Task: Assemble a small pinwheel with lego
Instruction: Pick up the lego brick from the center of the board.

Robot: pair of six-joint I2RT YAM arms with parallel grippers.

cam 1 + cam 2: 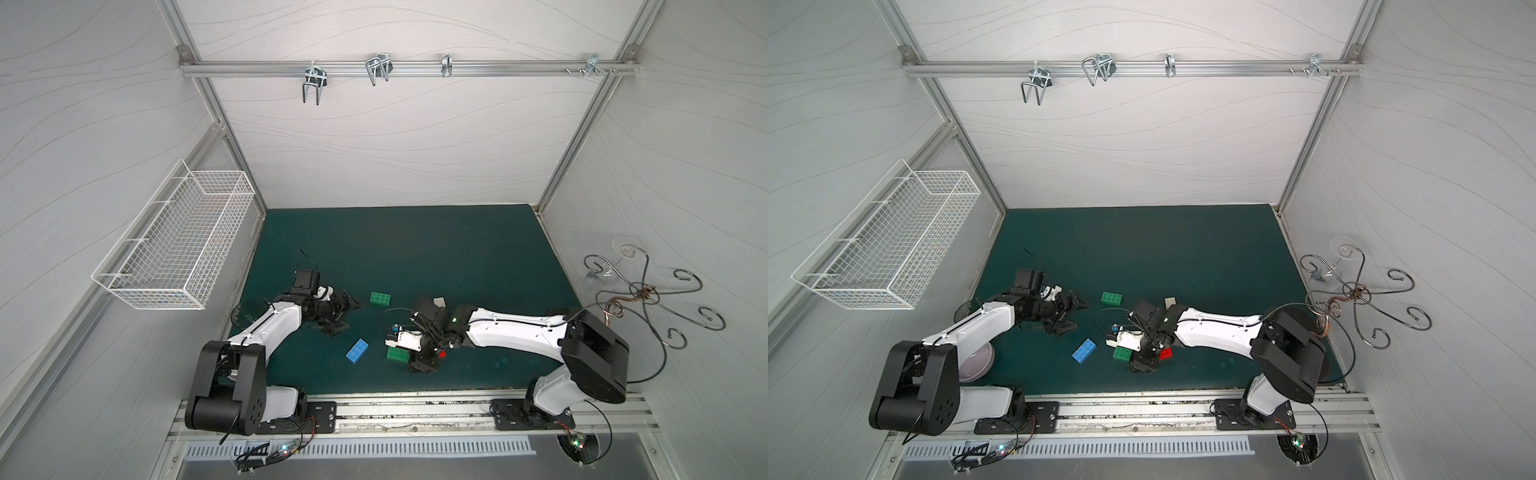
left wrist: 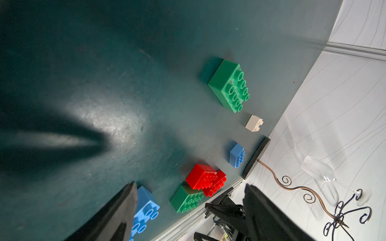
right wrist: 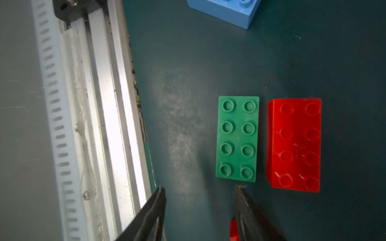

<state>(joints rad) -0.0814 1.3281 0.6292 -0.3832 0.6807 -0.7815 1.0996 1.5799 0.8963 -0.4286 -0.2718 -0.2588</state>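
The lego lies as loose bricks on the dark green mat [image 1: 457, 249]; no pinwheel is in view. In both top views a green brick [image 1: 380, 297] sits mid-mat, a blue brick [image 1: 358, 351] nearer the front, and a white brick [image 1: 438, 301] shows behind the right wrist. My right gripper [image 3: 199, 188] is open and empty, low over the mat near the front rail. Just past one fingertip lie a green brick [image 3: 237, 138] and a red brick [image 3: 294, 144] side by side. A second red piece [image 3: 234, 229] shows beside that finger. My left gripper [image 2: 189, 185] is open and empty, left of the bricks.
A white wire basket [image 1: 174, 257] hangs on the left wall. A curled metal stand [image 1: 648, 299] with a clear glass sits at the right wall. The aluminium rail [image 1: 415, 411] runs along the mat's front edge. A smaller blue brick [image 2: 237, 155] lies near the white brick.
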